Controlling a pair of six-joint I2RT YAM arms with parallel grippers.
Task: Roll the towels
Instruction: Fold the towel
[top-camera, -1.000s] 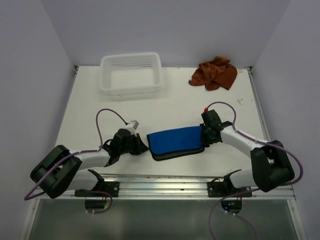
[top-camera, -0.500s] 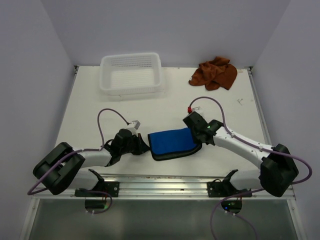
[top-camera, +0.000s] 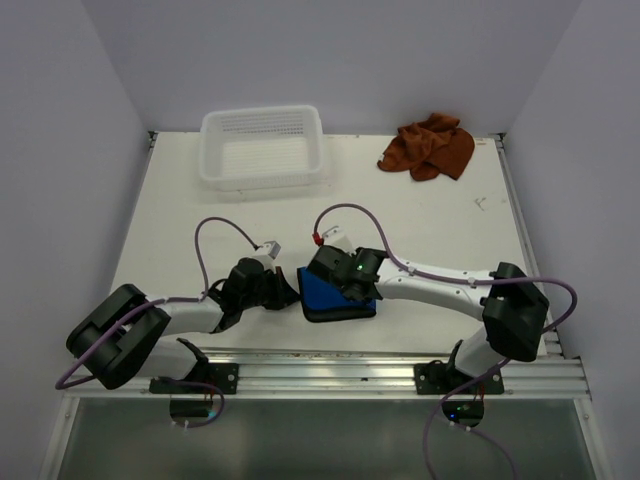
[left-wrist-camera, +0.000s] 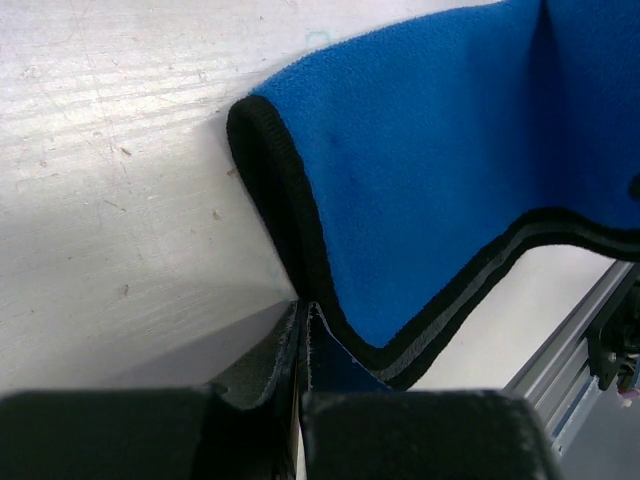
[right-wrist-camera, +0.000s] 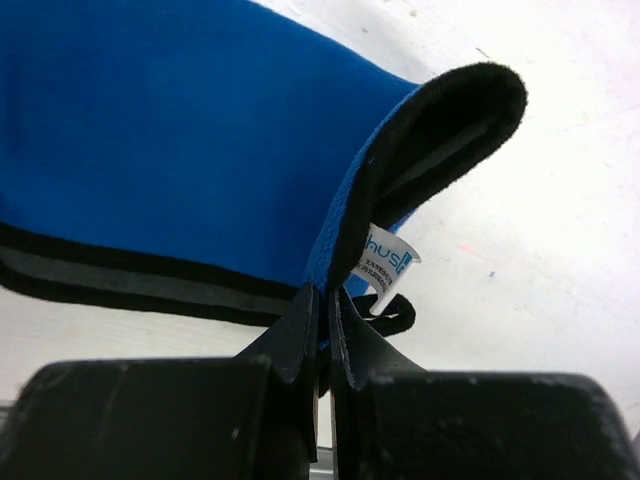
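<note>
Your left gripper (left-wrist-camera: 302, 312) is pinching the left end of the blue towel (top-camera: 322, 302), with its jaws pressed together on the black-trimmed edge. Your right gripper (right-wrist-camera: 325, 300) is clamping the towel's other end just beside the white label (right-wrist-camera: 388, 262). It is holding that end curled over the rest of the cloth, so both grippers are sitting close together over the near middle of the table (top-camera: 400, 215). The rust-brown towel (top-camera: 430, 147) is lying crumpled at the far right corner, well apart from both arms. The white mesh basket (top-camera: 262, 180) is sitting at the far left. The table's white surface is showing scuffs and specks up close. Pale walls (top-camera: 330, 60) are enclosing it on three sides, and a metal rail (top-camera: 330, 362) is running along the near edge.
</note>
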